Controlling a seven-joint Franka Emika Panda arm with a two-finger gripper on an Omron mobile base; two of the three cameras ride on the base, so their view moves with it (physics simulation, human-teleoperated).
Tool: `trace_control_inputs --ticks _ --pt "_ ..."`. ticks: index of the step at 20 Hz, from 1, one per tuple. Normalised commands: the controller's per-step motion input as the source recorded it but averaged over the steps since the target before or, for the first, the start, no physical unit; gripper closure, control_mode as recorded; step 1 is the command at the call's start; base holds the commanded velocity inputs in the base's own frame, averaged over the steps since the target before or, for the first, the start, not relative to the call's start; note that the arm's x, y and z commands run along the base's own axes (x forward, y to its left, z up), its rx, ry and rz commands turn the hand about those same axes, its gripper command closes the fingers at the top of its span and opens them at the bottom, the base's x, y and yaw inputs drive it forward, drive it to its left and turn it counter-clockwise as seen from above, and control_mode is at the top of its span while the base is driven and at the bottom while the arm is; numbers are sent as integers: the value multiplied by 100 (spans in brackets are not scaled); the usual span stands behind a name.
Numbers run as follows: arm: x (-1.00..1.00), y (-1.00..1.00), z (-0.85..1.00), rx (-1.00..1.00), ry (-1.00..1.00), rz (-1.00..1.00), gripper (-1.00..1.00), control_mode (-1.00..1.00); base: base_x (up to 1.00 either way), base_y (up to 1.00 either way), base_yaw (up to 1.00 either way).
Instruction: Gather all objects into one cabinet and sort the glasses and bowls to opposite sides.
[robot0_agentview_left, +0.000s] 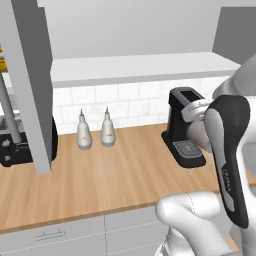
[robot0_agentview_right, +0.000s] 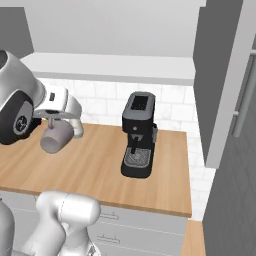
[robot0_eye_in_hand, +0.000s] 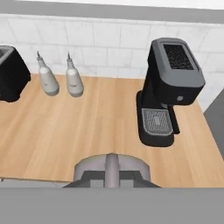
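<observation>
Gripper (robot0_agentview_right: 59, 121) clamped on grey mug (robot0_agentview_right: 56, 137), carried above counter (robot0_agentview_right: 100, 170) beside coffee machine (robot0_agentview_right: 138, 134). Cabinet placement, sorting of cups and bowl not yet done.

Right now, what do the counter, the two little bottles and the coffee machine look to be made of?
The counter looks like pale wood with a matt finish: long grain lines run across it. The two bottles seem white glazed ceramic or plastic, smooth with a soft sheen; the look leaves it open. The coffee machine appears to be black plastic with a grey metal-like drip grid.
</observation>
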Motion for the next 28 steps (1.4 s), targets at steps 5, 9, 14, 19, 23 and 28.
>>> trace_control_inputs --ticks 5,9,14,19,23,28 --pt "3 -33 -2 2 9 -1 100 -100 0 0 0" --pt "0 -9 -19 0 5 0 100 -100 0 0 0" --pt "0 0 -24 0 0 0 100 100 0 0 -1" --pt "0 0 0 0 0 0 100 100 -78 0 0" --pt "0 0 0 0 0 0 100 100 -100 0 4" --pt "0 0 0 0 0 0 100 100 -95 0 19"
